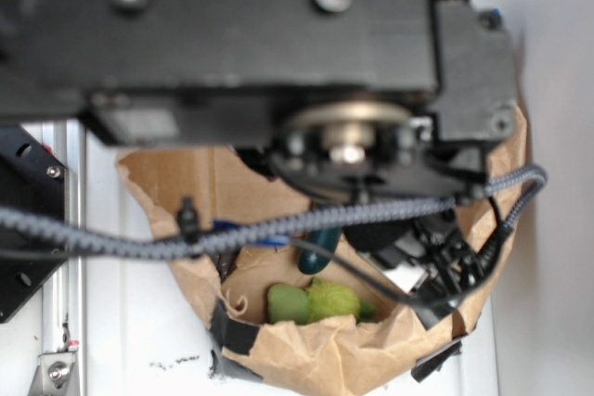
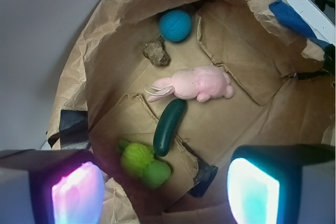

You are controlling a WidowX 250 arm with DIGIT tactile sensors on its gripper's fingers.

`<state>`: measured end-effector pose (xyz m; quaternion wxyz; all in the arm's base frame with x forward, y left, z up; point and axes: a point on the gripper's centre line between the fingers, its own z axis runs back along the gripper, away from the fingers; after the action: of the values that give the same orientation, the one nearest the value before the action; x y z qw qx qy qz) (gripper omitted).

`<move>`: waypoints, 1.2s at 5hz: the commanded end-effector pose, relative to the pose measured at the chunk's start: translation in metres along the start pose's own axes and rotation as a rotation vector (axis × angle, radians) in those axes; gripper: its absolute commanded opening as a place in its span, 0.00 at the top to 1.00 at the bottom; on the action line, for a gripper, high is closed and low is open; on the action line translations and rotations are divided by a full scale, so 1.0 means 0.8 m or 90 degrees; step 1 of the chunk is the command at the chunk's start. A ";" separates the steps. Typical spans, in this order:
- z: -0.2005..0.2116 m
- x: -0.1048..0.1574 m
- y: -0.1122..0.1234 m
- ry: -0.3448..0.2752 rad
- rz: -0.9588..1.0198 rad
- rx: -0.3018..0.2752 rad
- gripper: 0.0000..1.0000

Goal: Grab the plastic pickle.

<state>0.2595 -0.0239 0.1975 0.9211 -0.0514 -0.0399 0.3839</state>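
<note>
The plastic pickle [image 2: 169, 126] is a glossy dark green cucumber shape lying on the floor of a brown paper-lined bin [image 2: 236, 77], just below the pink plush. In the exterior view only a dark green end of the pickle [image 1: 321, 246] shows under the arm. My gripper [image 2: 165, 192] is open and empty, high above the bin floor. Its two lit pads sit at the bottom left [image 2: 76, 192] and bottom right [image 2: 252, 190] of the wrist view, with the pickle's lower end between and beyond them.
A pink plush [image 2: 197, 84] lies above the pickle. A fuzzy lime-green plush [image 2: 137, 157] and a pale green lump [image 2: 156, 173] lie by its lower end. A blue ball [image 2: 175, 25] and a brown rock [image 2: 156, 53] sit farther back. Paper walls surround everything.
</note>
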 end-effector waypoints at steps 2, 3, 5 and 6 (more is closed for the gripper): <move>-0.156 0.006 0.045 0.029 0.055 0.016 0.00; -0.184 0.010 0.042 0.037 0.059 0.017 0.00; -0.201 0.012 0.007 0.051 0.044 -0.020 0.00; -0.194 0.007 0.001 0.048 0.043 -0.029 1.00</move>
<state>0.2764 -0.0321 0.0313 0.9070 -0.0747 0.0114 0.4143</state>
